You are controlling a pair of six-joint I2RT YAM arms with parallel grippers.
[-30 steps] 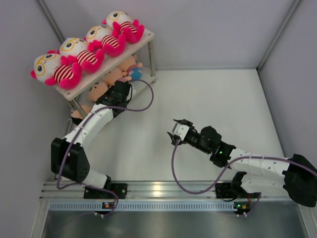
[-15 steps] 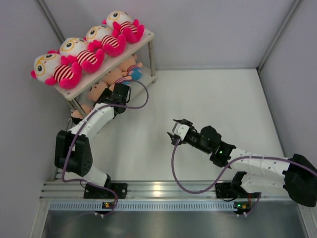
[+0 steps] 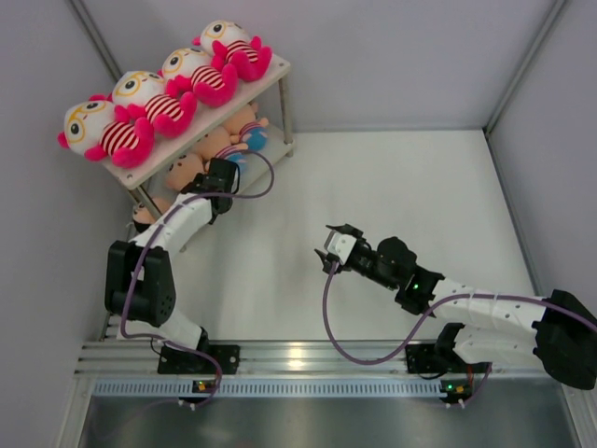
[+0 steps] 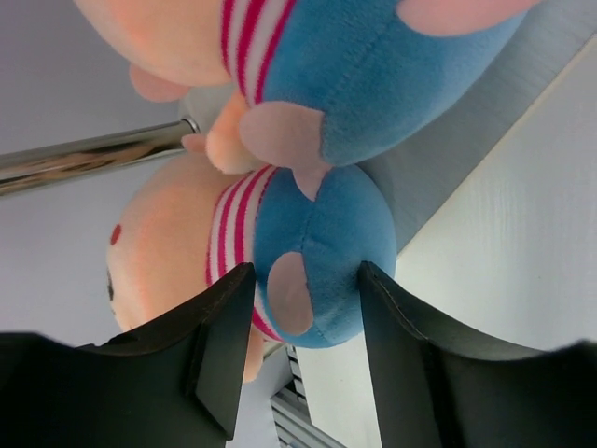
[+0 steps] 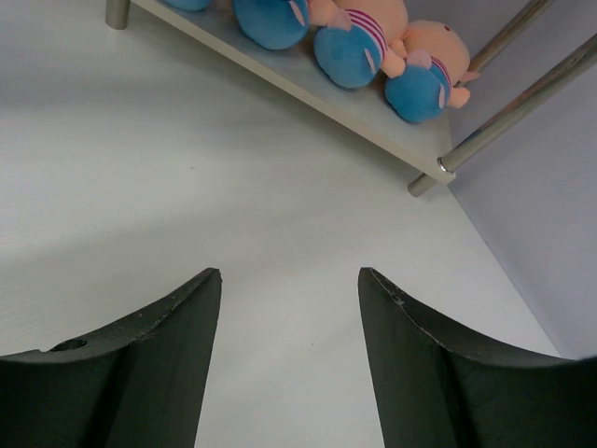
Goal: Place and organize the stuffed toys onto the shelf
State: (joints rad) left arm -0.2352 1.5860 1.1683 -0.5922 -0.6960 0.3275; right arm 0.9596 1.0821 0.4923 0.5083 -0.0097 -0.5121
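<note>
Several white-headed pink stuffed toys (image 3: pixel 154 101) lie in a row on the top board of the shelf (image 3: pixel 269 80) at the upper left. Peach-faced dolls (image 3: pixel 235 131) in blue pants lie on the lower board (image 5: pixel 359 98). My left gripper (image 3: pixel 215 173) reaches under the top board. In the left wrist view, the left gripper (image 4: pixel 308 271) is open, its fingers astride the blue pants of one doll (image 4: pixel 317 229) and the tips close against its sides. A second doll (image 4: pixel 373 75) lies just beyond. My right gripper (image 3: pixel 328 247) hovers open over the bare table, nothing between its fingers (image 5: pixel 177 345).
A metal shelf leg (image 4: pixel 93 159) runs close to the left fingers, and another leg (image 5: pixel 438 173) stands at the shelf's corner. Grey walls close in on the left, back and right. The purple cable (image 3: pixel 261 182) loops off the left wrist beside the shelf.
My left gripper has slid a little further left along the lower tier and its jaws have narrowed around the doll. The right arm has not moved.
</note>
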